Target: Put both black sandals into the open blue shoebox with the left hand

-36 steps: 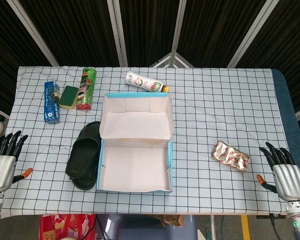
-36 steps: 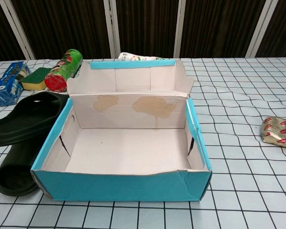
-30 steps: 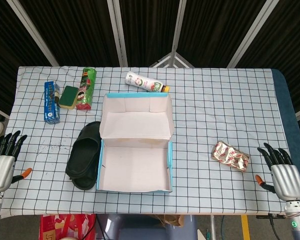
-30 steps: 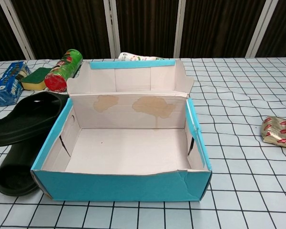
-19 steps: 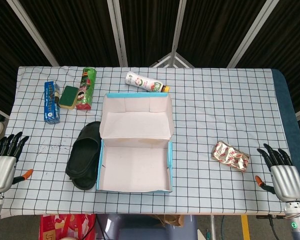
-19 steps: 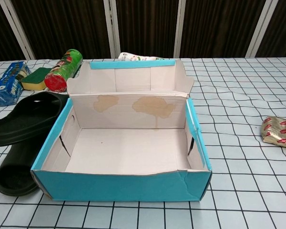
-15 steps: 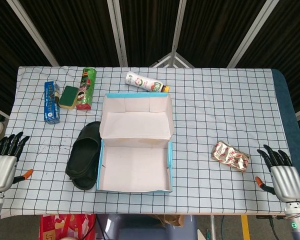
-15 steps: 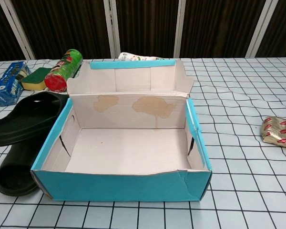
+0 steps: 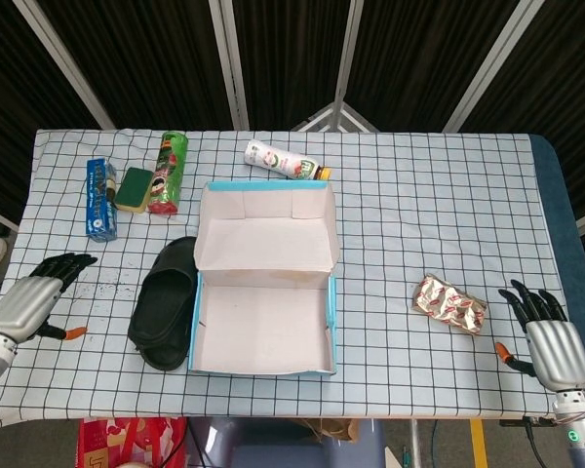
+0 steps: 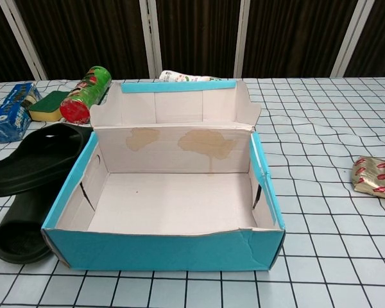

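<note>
**Left hand swung toward the sandals**

Since the earlier frame, the left hand [image 9: 31, 299] has been turned inward toward the shoebox [image 9: 264, 290], fingers spread, nothing held. Both sandals [image 9: 165, 302] are stacked against the shoebox's left wall, within that hand's reach. The right hand [image 9: 549, 341] is kept far right of the shoebox, open and empty.

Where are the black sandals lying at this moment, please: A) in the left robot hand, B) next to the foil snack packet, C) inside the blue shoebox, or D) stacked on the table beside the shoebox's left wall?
D: the black sandals lie stacked on the table against the left wall of the blue shoebox, which holds nothing.
</note>
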Robot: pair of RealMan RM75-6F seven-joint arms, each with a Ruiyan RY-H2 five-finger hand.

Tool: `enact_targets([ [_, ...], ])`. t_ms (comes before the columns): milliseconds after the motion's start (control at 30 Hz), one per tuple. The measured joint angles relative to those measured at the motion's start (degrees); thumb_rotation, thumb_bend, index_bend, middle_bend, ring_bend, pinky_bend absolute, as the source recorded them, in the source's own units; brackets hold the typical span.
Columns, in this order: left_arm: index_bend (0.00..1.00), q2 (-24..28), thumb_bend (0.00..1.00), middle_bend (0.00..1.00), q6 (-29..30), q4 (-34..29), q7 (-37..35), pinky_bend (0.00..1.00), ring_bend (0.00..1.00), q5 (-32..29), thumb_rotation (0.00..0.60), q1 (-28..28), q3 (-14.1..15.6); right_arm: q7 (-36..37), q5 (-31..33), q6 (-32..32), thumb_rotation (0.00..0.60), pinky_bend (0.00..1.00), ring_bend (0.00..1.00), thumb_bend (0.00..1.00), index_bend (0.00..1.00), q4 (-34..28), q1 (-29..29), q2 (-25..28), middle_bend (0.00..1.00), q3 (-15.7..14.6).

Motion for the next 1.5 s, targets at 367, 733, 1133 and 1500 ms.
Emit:
enact_targets([
  [367, 0.08, 8.7, 0.23, 0.07, -35.7, 0.6, -7.5, 0.03, 0.00, -10.9, 0.600, -23.3, -4.7, -1.4, 0.8, -1.5, 0.600, 0.10, 0.16, 0.29, 0.16, 0.7, 0.8, -0.8, 0.08, 0.0],
  [733, 0.08, 1.2, 0.23, 0.10, -44.0, 10.4, -5.1, 0.03, 0.00, -18.9, 0.600, -37.6, 0.3, -3.0, 2.5, -3.5, 0.600, 0.10, 0.16, 0.29, 0.16, 0.9, 1.5, -1.3, 0.08, 0.1],
  [1133, 0.07, -9.0, 0.23, 0.05, -38.9, 17.1, -1.6, 0.03, 0.00, -27.1, 0.600, -46.6, 12.5, -4.3, 3.7, -4.4, 0.600, 0.10, 0.16, 0.29, 0.16, 0.9, 1.9, -1.7, 0.08, 0.3],
  [1500, 0.07, -15.0, 0.23, 0.06, -34.6, 20.4, 2.1, 0.03, 0.00, -34.3, 0.600, -50.7, 17.7, -4.7, 4.4, -5.3, 0.600, 0.10, 0.16, 0.29, 0.16, 1.2, 2.3, -2.0, 0.08, 0.3],
])
